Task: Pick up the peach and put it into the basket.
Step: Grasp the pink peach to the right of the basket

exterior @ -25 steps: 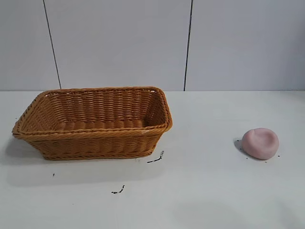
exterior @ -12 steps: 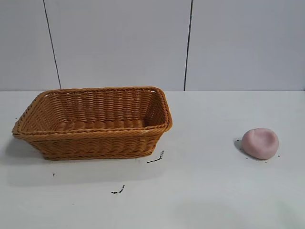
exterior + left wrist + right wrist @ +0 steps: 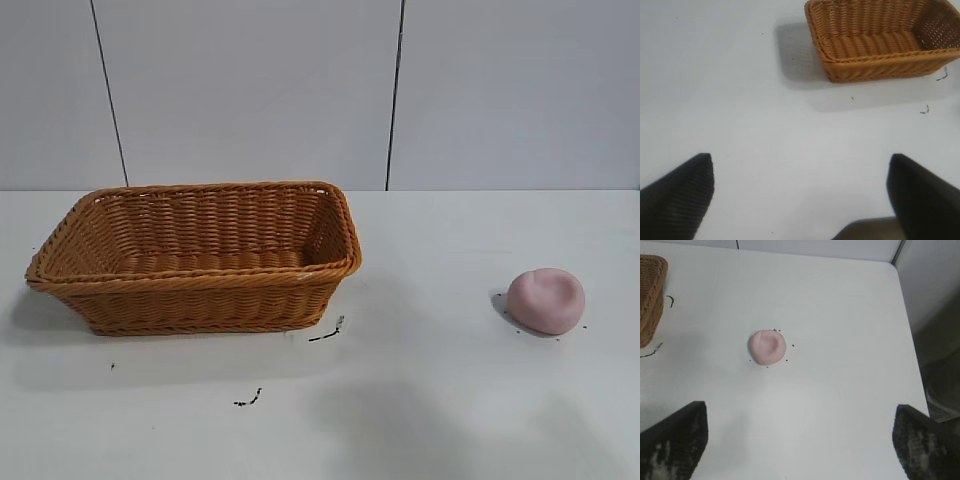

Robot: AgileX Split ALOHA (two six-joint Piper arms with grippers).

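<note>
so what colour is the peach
Pale pink, matte; the peach shows best in the right wrist view.

Neither arm visible from outside. Orange-brown woven wicker basket (image 3: pixel 651 297) cut by right wrist view's edge; tiny dark specks (image 3: pixel 248 400) on white surface (image 3: pixel 450 400) unidentifiable.

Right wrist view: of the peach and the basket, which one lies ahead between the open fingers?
The peach, small, pale pink, alone on the white table, ahead between the right gripper's fingers. The woven basket only shows at the frame's edge.
</note>
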